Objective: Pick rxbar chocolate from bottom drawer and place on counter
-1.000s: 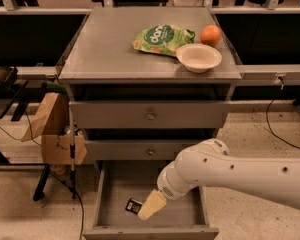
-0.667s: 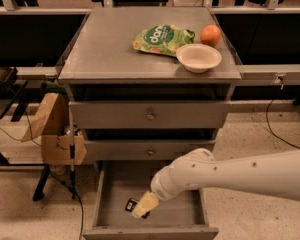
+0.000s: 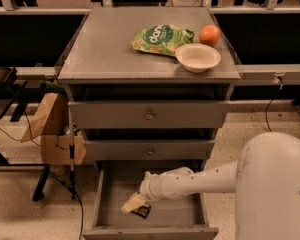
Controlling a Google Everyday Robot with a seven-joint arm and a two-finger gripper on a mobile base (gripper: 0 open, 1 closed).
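The bottom drawer (image 3: 115, 206) is pulled open, showing its plain grey floor. The rxbar chocolate (image 3: 142, 211), a small dark wrapper, lies on that floor left of centre. My gripper (image 3: 132, 204) reaches into the drawer from the right on a white arm. Its yellowish fingertips are right over the bar's left end and partly cover it. The counter (image 3: 105, 44) is the flat grey top of the cabinet.
On the counter stand a green snack bag (image 3: 161, 38), an orange (image 3: 209, 34) and a white bowl (image 3: 198, 57). The two upper drawers (image 3: 149, 115) are closed. A cardboard box (image 3: 50, 129) and cables are at the cabinet's left. My white arm body (image 3: 275, 184) fills the lower right.
The gripper has moved left and well down in the drawer, ending over the dark bar. The arm's large body has swung to the right of the view.
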